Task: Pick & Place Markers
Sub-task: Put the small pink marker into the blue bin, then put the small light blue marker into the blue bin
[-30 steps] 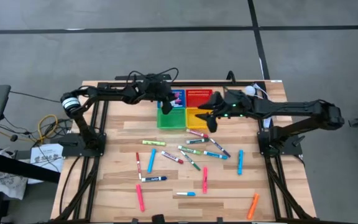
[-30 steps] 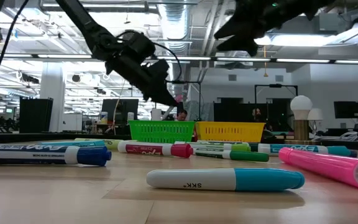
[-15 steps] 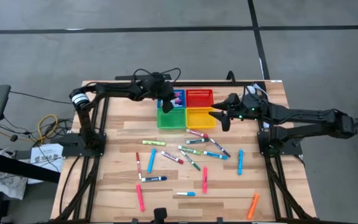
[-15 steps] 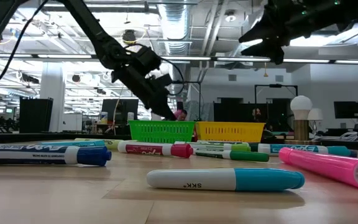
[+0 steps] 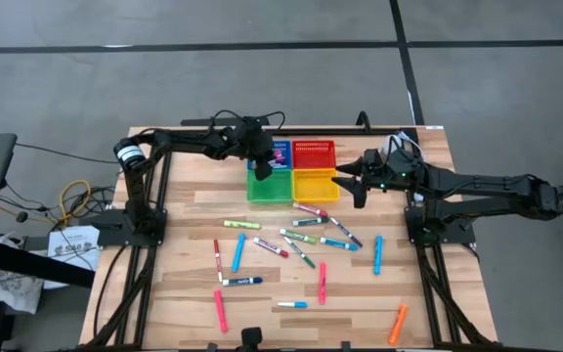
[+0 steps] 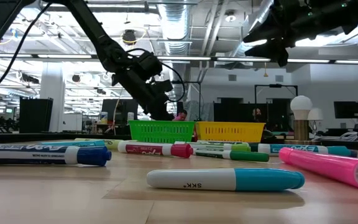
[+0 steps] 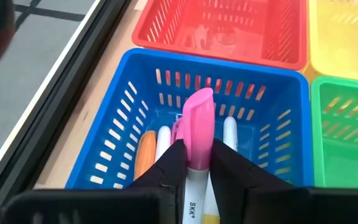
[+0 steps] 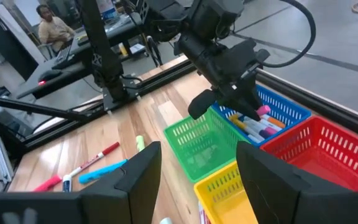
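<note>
My left gripper is shut on a white marker with a pink cap, and hovers over the blue basket. That basket, at the table's far middle, holds several markers. It stands in a block with the red basket, the green basket and the yellow basket. My right gripper stands open above the table, just right of the yellow basket, with nothing between its fingers. Many markers lie flat on the table's middle. My left gripper pinches the marker's white barrel, just behind the pink cap, between its two fingers. The fingers slant down from the table's left, and the marker lies along them. Its cap end sticks out past the fingertips, down into the blue basket.
More markers lie toward the near edge: an orange one near right, a pink one near left, a white and blue one close to the low camera. The table's left and right strips beside the arm bases are bare wood.
My left gripper has sunk with the pink-capped marker toward the blue basket and tipped further down. My right gripper has drawn back from over the yellow basket toward the table's right edge, staying open.
</note>
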{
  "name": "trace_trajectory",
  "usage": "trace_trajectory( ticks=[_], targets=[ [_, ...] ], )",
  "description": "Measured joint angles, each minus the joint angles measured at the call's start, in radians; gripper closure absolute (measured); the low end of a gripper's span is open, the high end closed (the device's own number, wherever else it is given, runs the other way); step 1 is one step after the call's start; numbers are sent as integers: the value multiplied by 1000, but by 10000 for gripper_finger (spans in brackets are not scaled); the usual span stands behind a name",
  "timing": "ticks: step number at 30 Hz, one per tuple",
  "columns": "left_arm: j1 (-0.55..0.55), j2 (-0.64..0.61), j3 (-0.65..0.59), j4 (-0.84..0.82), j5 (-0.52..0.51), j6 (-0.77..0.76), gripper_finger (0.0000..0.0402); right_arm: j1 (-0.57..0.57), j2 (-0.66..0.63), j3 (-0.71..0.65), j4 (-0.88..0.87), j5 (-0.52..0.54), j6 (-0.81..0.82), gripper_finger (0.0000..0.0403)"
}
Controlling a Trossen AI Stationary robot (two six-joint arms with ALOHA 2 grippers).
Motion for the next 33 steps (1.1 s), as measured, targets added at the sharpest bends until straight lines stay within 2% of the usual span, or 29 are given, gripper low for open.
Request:
trace_trajectory(
  ticks=[20,24,33],
  targets=[
    [-2,-24,0,3,-22,-3,294,0,1,0,0,-1,-2,206],
    [-21,-127,0,1,-34,-75,287,0,1,0,0,-1,-2,204],
    [-114,-442,-6,-6,-29,-302,286,2,2,0,0,-3,11,206]
  ],
)
